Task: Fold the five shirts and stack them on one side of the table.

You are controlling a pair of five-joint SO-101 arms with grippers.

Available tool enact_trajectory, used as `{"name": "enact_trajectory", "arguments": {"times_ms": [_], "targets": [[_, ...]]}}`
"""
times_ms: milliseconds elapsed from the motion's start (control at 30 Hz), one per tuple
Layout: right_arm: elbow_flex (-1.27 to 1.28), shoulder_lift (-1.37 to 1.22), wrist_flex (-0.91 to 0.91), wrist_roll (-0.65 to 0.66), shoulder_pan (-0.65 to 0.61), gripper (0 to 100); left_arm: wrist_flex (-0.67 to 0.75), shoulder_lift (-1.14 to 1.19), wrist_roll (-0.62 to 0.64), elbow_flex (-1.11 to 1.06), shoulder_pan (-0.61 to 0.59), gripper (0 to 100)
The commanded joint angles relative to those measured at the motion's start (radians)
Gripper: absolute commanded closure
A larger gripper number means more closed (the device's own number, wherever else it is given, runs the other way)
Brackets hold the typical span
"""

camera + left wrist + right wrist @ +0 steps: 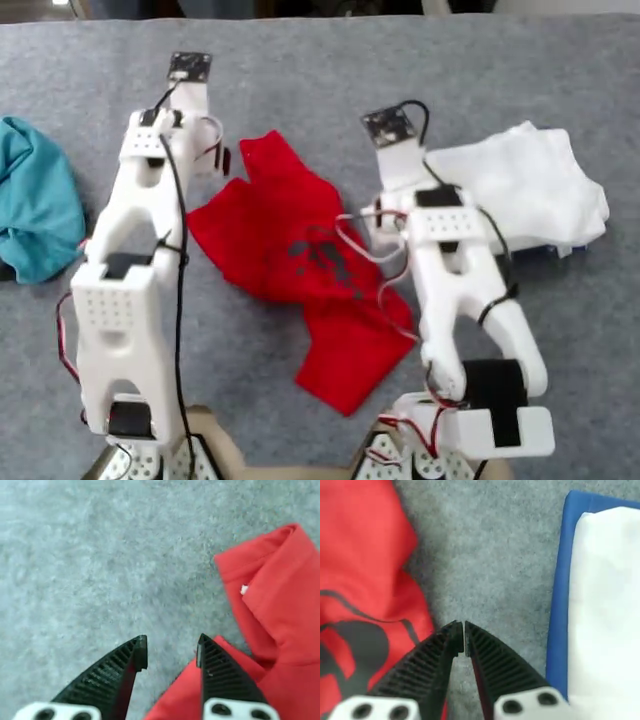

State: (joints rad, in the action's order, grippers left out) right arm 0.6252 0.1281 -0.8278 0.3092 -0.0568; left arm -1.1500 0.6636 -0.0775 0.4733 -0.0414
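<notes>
**Red shirt not folded yet, both jaws empty**

Left jaws: partly open, holding nothing, over bare worktop right at the red shirt's edge. Right jaws: closed tip to tip, nothing visibly gripped, between the red shirt and a blue shirt lying under a white shirt. My read: white-on-blue is the stack started. Red lies rumpled mid-worktop, teal shirt bunched at the opposite edge. Most work remains.
</notes>
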Motion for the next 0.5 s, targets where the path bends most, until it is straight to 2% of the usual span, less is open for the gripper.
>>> {"name": "enact_trajectory", "arguments": {"times_ms": [0, 133, 233, 367, 467], "targets": [[-0.001, 0.039, 0.029, 0.005, 0.009, 98.3, -0.127, 0.031, -0.069, 0.193, 0.007, 82], [-0.005, 0.039, 0.029, 0.005, 0.009, 98.4, -0.305, 0.041, -0.166, 0.325, 0.019, 82], [-0.005, 0.035, 0.034, 0.005, 0.009, 98.4, -0.385, 0.041, -0.232, 0.383, 0.038, 82], [-0.027, -0.024, 0.034, 0.006, 0.009, 98.4, -0.374, 0.069, -0.305, 0.364, 0.056, 82], [-0.074, -0.091, 0.028, 0.006, 0.012, 98.4, -0.336, 0.115, -0.313, 0.348, 0.073, 82]]}}
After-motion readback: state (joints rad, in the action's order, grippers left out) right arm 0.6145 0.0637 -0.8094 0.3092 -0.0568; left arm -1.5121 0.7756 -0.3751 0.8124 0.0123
